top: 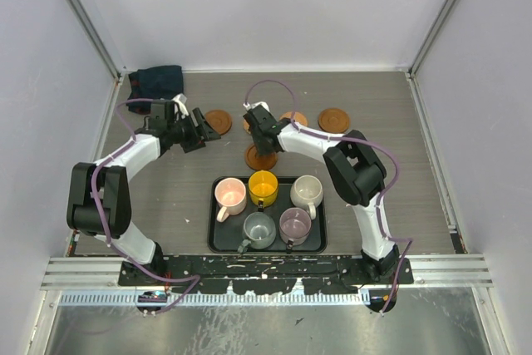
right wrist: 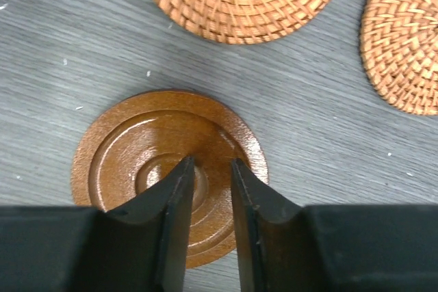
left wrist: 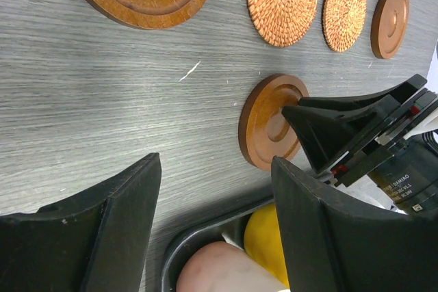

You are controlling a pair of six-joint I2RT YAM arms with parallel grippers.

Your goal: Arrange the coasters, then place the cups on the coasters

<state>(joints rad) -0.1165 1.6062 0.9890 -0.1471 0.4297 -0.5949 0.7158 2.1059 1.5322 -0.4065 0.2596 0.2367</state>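
Right end effector (right wrist: 212,163) hangs over the wooden coaster (right wrist: 123,148), barely parted, gripping nothing; left end effector (left wrist: 215,162) released, spread wide.

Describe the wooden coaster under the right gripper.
The coaster is a round, glossy brown disc, wood-like, with concentric rings and a raised rim. It lies flat on the grey table just beyond the black tray. The right gripper hangs over its centre, jaws narrowly apart; contact cannot be told.
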